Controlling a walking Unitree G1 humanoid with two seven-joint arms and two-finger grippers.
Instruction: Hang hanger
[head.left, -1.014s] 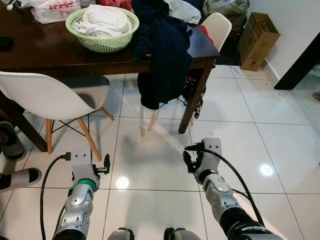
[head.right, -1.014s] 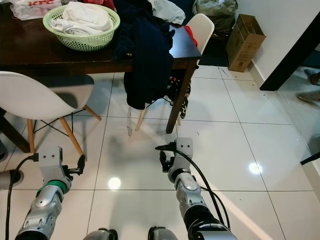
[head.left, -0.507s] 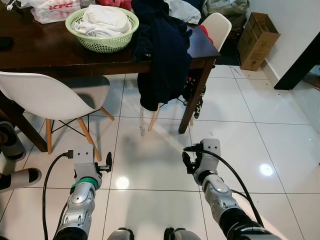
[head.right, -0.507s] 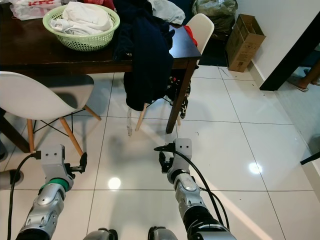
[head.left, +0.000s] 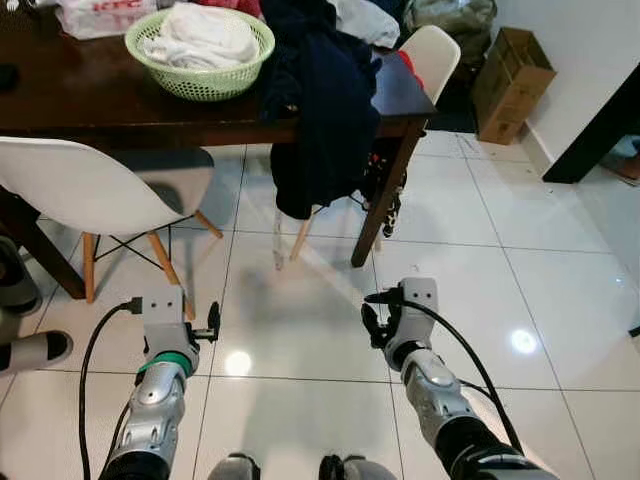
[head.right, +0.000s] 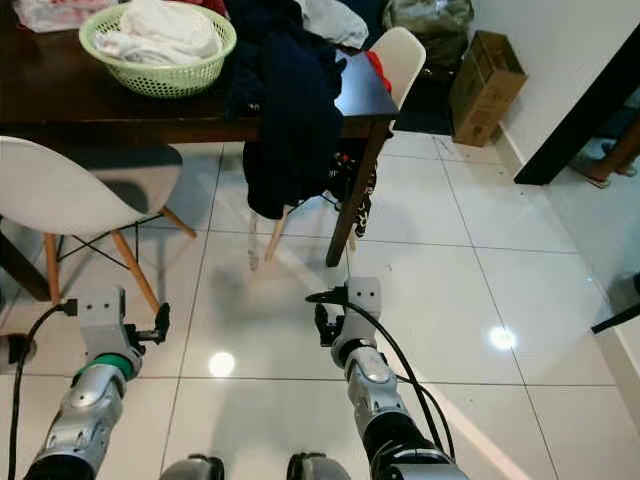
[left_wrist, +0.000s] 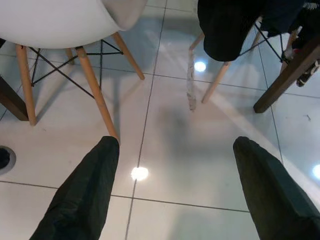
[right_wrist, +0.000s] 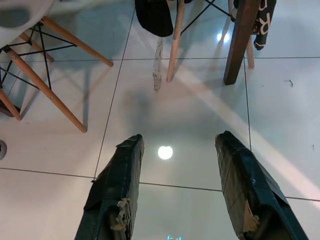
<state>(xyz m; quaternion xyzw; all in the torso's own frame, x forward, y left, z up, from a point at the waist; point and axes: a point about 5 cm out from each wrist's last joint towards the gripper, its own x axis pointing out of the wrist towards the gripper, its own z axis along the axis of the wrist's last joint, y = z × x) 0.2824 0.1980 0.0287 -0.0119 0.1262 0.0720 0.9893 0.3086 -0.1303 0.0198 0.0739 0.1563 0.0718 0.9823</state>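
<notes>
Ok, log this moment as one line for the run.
left tool: open, empty, over floor | right tool: open, empty, over floor | dark garment: draped at table edge | hanger: not seen

Hanger: too unclear to tell apart. A dark garment (head.left: 320, 110) hangs off the surface (head.left: 100, 100) corner, against a chair (head.left: 435, 50).

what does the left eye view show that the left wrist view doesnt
The left eye view takes in the dark table top, the green laundry basket of white clothes and the cardboard box by the wall. The left wrist view gives a close look along the left gripper, fingers apart over bare tile. Both show the white chair and the hanging dark garment.
</notes>
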